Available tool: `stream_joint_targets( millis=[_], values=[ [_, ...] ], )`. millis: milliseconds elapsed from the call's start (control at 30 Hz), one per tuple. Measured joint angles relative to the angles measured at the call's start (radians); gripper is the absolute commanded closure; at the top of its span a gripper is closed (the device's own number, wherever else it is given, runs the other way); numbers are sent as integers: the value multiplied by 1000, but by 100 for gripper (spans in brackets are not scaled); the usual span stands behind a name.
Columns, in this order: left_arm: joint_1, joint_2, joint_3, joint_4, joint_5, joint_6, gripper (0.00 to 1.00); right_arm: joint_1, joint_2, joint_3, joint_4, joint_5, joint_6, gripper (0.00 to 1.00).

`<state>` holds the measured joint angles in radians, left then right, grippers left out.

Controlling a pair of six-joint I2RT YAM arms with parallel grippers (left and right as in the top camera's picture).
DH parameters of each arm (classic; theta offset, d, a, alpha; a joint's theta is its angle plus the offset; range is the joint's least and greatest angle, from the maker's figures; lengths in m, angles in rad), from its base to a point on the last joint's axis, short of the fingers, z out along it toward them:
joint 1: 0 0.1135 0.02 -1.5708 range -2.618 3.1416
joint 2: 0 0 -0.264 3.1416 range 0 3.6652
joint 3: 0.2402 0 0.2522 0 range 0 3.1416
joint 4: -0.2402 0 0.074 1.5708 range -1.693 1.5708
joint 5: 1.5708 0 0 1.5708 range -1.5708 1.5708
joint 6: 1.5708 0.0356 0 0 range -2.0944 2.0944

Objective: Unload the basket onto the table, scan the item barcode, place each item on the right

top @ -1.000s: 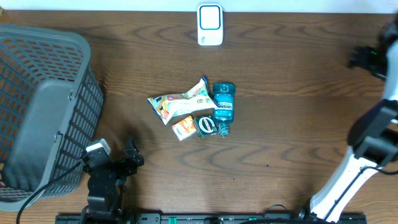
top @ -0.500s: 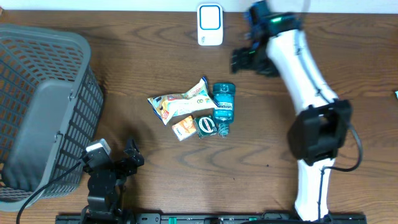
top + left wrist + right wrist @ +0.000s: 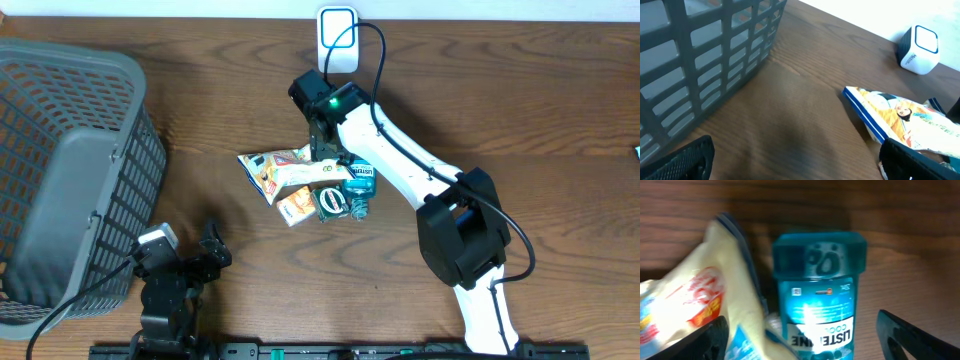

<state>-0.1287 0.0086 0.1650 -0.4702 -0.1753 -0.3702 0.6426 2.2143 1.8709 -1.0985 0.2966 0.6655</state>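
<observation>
While the right pincer [image 3: 807, 342] hangs over the pile in the middle of the bench [image 3: 520, 100], its two fingers stand wide apart with nothing gripped. The bottle [image 3: 815, 305] lies flat directly beneath it, in the gap between the fingers and clear of both, its blue label facing up. A bag [image 3: 705, 305] lies just to one side of the bottle, its edge touching or overlapping the bottle's side. From overhead, an orange packet [image 3: 294, 206] and a green packet [image 3: 331, 203] sit just beside the bag and bottle. The scanner [image 3: 338, 40] stands at the far edge, well apart from the pile. The left pincer [image 3: 797, 165] is open and empty, near the basket [image 3: 60, 180].
</observation>
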Motion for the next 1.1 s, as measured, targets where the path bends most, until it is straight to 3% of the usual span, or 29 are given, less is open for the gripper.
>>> stream_joint_targets(
  millis=[600, 767, 967, 1100],
  values=[
    [0, 0, 0, 0, 0, 0, 2, -7, 24, -16, 21, 36, 69, 13],
    [0, 0, 0, 0, 0, 0, 2, -21, 24, -16, -3, 28, 80, 4],
    [0, 0, 0, 0, 0, 0, 2, -23, 21, 22, -113, 26, 121, 3],
    [0, 0, 0, 0, 0, 0, 2, -25, 19, 29, -93, 27, 152, 3]
  ],
)
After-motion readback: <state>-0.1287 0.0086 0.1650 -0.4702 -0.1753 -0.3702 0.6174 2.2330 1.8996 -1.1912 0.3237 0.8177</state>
